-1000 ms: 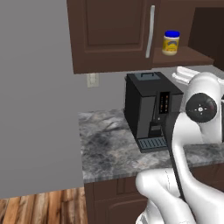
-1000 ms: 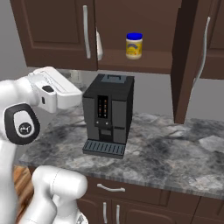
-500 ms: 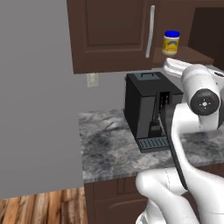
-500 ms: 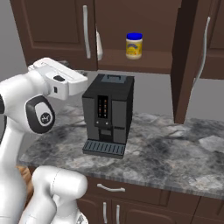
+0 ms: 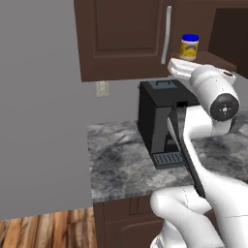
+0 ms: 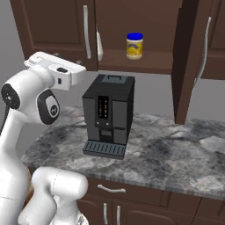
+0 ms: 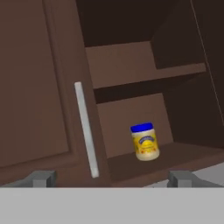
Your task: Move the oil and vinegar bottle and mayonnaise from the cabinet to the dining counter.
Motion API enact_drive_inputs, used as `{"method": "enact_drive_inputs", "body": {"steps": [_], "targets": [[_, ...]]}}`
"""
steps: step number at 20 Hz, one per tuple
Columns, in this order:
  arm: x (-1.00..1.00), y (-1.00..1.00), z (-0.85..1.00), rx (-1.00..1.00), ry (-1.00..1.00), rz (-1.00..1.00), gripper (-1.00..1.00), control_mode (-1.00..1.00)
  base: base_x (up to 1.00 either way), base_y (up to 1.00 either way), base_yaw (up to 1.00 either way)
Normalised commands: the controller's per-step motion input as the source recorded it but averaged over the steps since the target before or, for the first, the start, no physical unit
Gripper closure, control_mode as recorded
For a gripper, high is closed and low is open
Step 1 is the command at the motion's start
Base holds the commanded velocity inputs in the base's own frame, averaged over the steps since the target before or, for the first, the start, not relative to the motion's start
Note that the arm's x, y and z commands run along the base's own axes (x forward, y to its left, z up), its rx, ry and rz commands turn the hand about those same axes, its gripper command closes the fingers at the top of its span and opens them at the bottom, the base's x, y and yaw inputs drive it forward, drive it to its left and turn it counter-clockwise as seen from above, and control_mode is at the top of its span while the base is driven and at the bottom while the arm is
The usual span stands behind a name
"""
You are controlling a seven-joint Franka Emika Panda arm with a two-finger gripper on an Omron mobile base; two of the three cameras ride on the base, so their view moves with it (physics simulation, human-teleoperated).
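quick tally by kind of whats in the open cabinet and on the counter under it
mayonnaise jars: 1, on the bottom shelf of the open cabinet
coffee machines: 1, on the counter
oil and vinegar bottles: 1, partly hidden in the open cabinet
total: 3

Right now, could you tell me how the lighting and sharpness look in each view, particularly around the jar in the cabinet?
Hand view: the mayonnaise is sharp enough to show its blue lid, though its label is too small to read; the cabinet darkens toward its upper shelf. Right base view: even light, soft shadow under the coffee machine. Left base view: flat rendering, no glare, arm slightly soft.
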Motion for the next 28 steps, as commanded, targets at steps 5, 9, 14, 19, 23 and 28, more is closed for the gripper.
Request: {"method": "enact_drive_inputs", "body": {"steps": [5,9,14,19,23,28], "targets": [[0.48,0.12,0.10,-0.03,-0.14,0.06,-1.00,-1.00,0.00,0.00,0.00],[0.53,0.05,0.06,-0.04,-0.08,0.03,-1.00,-1.00,0.00,0.00,0.00],[0.58,0.03,0.09,-0.03,-0.01,0.04,-1.00,-1.00,0.00,0.00,0.00],[0.56,0.00,0.20,-0.01,0.00,0.04,-1.00,-1.00,0.00,0.00,0.00],[0.55,0.00,0.16,-0.01,0.00,0.03,-1.00,-1.00,0.00,0.00,0.00],[0.56,0.00,0.13,-0.01,0.00,0.03,-1.00,-1.00,0.00,0.00,0.00]]}}
